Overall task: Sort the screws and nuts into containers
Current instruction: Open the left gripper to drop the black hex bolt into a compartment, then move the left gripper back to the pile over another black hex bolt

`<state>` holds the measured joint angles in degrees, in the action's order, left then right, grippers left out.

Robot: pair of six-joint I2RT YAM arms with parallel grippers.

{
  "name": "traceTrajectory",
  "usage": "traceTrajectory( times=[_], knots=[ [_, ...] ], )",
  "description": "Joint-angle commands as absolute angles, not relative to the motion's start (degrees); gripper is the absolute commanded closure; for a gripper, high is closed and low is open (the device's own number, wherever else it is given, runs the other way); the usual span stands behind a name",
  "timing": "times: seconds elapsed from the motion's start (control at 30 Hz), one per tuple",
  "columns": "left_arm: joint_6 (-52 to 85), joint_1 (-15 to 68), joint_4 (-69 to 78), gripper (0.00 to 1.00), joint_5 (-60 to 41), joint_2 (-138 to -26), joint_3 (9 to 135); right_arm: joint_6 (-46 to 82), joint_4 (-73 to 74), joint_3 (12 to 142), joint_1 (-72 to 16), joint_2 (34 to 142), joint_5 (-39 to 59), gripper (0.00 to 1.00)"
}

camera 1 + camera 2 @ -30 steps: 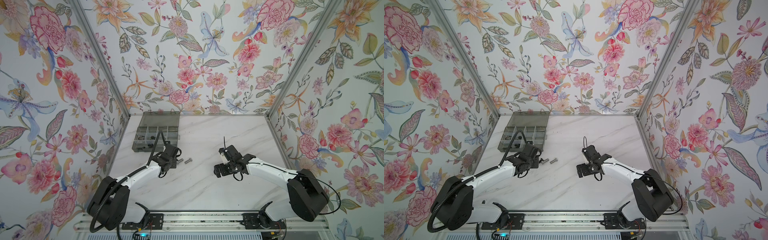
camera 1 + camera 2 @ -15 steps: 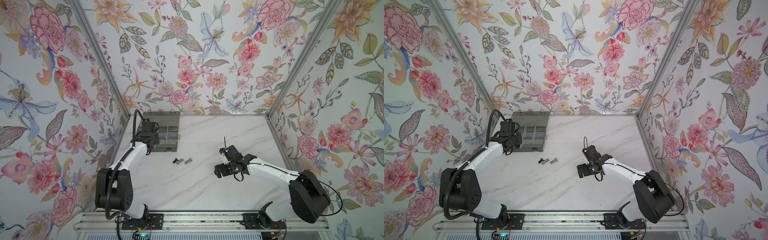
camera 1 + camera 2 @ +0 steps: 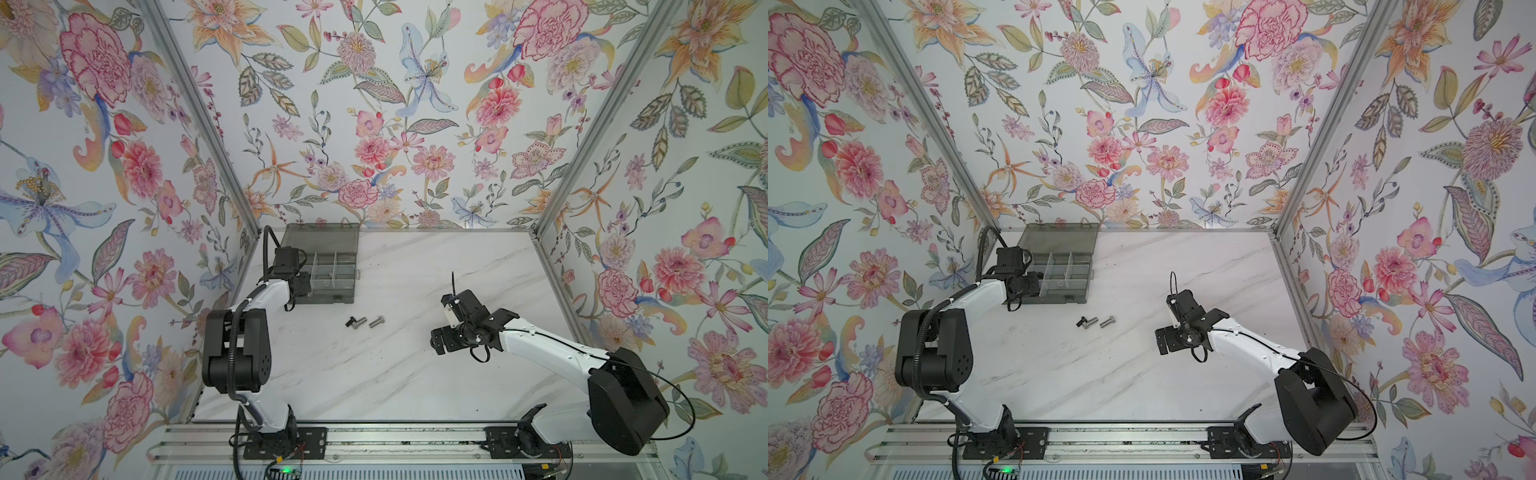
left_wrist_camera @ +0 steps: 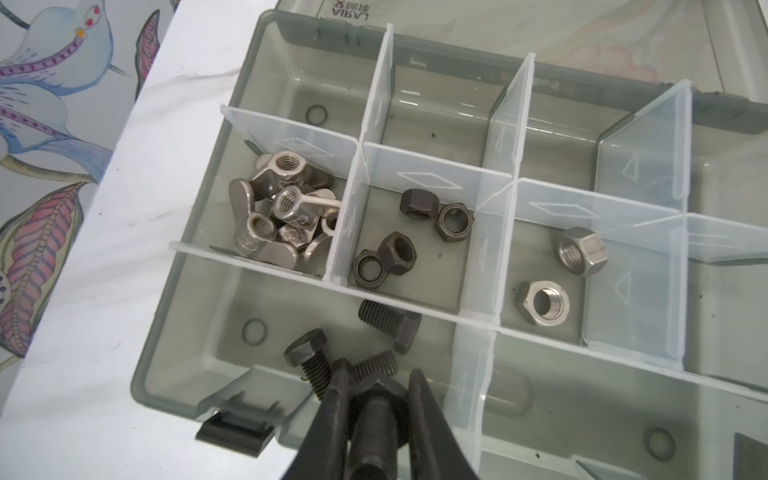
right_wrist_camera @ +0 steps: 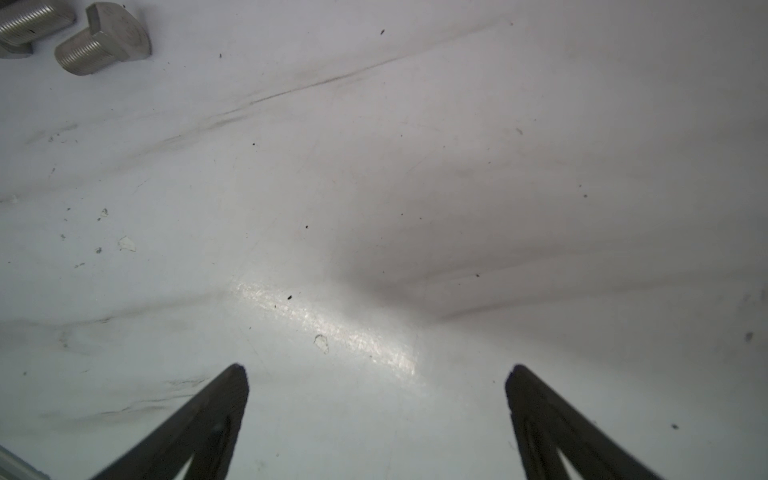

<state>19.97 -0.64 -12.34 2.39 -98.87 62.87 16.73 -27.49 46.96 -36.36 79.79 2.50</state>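
Your left gripper (image 4: 376, 374) pinches a black bolt (image 4: 375, 365), mostly hidden between its fingers (image 4: 332, 401), over the organiser box (image 4: 160, 332) cell holding three loose black bolts (image 4: 392, 328). Mid-table lie two silver hex bolts (image 3: 376, 321). Your right gripper (image 5: 376, 374) hangs spread wide over the marble tabletop (image 5: 415, 166), well right of them.

surface: white marble tabletop (image 3: 374, 374) | walls: floral wallpaper (image 3: 374, 104) | corners: metal posts (image 3: 197, 110) | front: aluminium rail (image 3: 395, 446)
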Motion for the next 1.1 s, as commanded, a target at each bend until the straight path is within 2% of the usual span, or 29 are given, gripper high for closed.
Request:
traceTrajectory(
  times=[0.0,0.13,0.2,0.33,0.57,0.77,0.87,1.07],
  knots=[
    [19.12,-0.93,-11.07,0.86,1.34,-99.81,61.71,16.07,-28.85,46.85,-36.12,78.74,1.71,0.01],
    [19.07,-0.92,-10.68,0.84,1.44,-99.84,60.74,15.96,-28.81,46.97,-35.95,79.06,1.84,0.01],
    [19.14,-0.92,-10.60,0.71,1.80,-99.87,60.43,15.96,-28.82,47.06,-35.93,79.33,1.93,0.01],
    [19.58,-0.97,-10.58,0.63,2.49,-98.79,59.80,15.94,-28.81,47.17,-35.86,79.45,1.95,0.01],
    [20.48,-0.06,-11.34,0.57,2.11,-93.64,58.93,16.14,-29.00,46.93,-35.79,79.45,1.94,0.01],
    [21.28,5.30,-9.59,0.50,0.08,-84.32,54.21,16.31,-28.82,47.40,-35.86,80.13,2.09,0.01],
    [22.73,10.14,-8.07,0.45,2.61,-80.02,50.02,16.42,-28.83,47.68,-35.86,80.50,2.19,0.01],
    [23.76,18.06,-3.26,0.43,1.64,-76.01,40.92,16.31,-28.82,48.09,-35.95,81.51,2.33,0.01]
  ],
)
